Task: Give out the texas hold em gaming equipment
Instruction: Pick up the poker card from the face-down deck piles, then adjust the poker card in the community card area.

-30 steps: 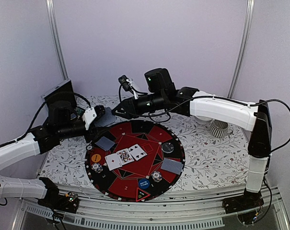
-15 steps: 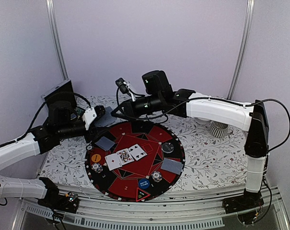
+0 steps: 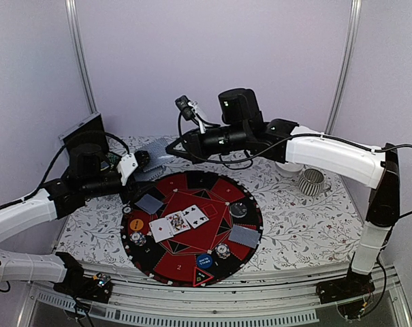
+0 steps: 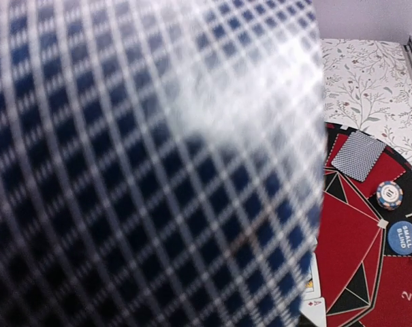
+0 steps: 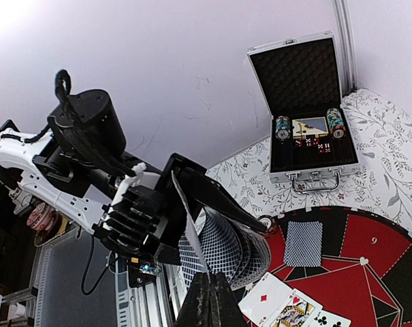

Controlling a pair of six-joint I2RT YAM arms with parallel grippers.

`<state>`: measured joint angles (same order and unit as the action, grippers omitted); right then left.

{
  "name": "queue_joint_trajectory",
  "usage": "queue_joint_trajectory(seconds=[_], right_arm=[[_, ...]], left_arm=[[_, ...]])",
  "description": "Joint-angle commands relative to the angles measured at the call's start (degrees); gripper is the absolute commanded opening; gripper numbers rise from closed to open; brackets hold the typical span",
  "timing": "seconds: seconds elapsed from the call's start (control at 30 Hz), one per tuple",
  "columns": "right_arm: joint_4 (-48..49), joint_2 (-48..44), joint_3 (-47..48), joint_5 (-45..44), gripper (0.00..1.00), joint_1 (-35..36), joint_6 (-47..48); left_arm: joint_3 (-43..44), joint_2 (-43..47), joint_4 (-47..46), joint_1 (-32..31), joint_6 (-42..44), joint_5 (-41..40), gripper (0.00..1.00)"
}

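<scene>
My left gripper point(image 3: 143, 161) is shut on a fanned deck of grey-blue-backed cards point(image 5: 227, 251) above the mat's far left edge. My right gripper point(image 5: 211, 289) is shut on the lower edge of a single card point(image 5: 186, 216) that stands edge-on, just off the deck. In the top view this card point(image 3: 158, 146) hangs in the air beside my right gripper point(image 3: 173, 151). A blurred card back point(image 4: 151, 163) fills the left wrist view and hides the left fingers. Face-up cards point(image 3: 179, 221) lie at the mat's middle.
The round black-red mat point(image 3: 212, 184) bears face-down cards point(image 3: 149, 203) point(image 3: 244, 236), chips point(image 3: 137, 238) point(image 3: 223, 251), an orange button point(image 3: 136, 223), a blue button point(image 3: 204, 260) and a triangle marker point(image 3: 201, 276). An open metal case point(image 5: 308, 122) stands far left. A ribbed grey cup point(image 3: 312, 181) stands right.
My right arm has risen, and a single card now shows lifted beside it. The left arm has stayed in place.
</scene>
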<state>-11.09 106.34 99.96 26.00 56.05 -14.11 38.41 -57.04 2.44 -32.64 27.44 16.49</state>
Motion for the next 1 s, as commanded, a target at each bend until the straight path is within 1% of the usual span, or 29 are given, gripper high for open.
queue_joint_trajectory(seconds=[0.0,0.23,0.3,0.4,0.53,0.6,0.67,0.8,0.87,0.97], right_arm=[[0.43,-2.97,-1.17,-0.61,0.02,-0.56,0.84],[0.41,-5.71,-1.45,1.75,0.02,-2.04,-0.01],[0.25,-6.95,-2.30,0.91,0.02,-3.16,-0.50],[-0.80,-9.81,-5.21,-3.93,0.02,-5.70,-0.85],[-3.56,-13.51,-12.35,-12.35,0.02,-9.86,-1.66],[-4.92,-14.19,-15.90,-16.98,0.02,-10.65,-1.41],[-6.99,-13.07,-18.16,-21.06,0.02,-10.69,-0.71],[-10.26,-7.18,-20.16,-25.11,0.02,-10.66,-0.27],[-10.68,-4.57,-20.41,-24.84,0.02,-10.65,-0.35],[-10.79,-1.15,-20.17,-21.70,0.02,-10.42,-0.69]], left_arm=[[0.52,-0.05,-0.72,-0.83,0.24,0.06,0.43],[0.45,0.29,-0.77,-0.85,0.25,-0.10,0.43],[0.43,0.35,-0.85,-0.84,0.29,-0.29,0.43],[0.46,0.46,-0.84,-0.84,0.31,-0.32,0.43],[0.45,0.62,-0.86,-0.84,0.33,-0.64,0.43],[0.43,0.64,-0.86,-0.84,0.33,-0.60,0.43],[0.46,0.52,-0.88,-0.84,0.33,-0.67,0.43],[0.57,0.46,-0.83,-0.80,0.32,-0.57,0.43],[0.44,0.44,-0.77,-0.81,0.33,-0.58,0.43],[0.44,0.27,-0.77,-0.84,0.34,-0.58,0.43]])
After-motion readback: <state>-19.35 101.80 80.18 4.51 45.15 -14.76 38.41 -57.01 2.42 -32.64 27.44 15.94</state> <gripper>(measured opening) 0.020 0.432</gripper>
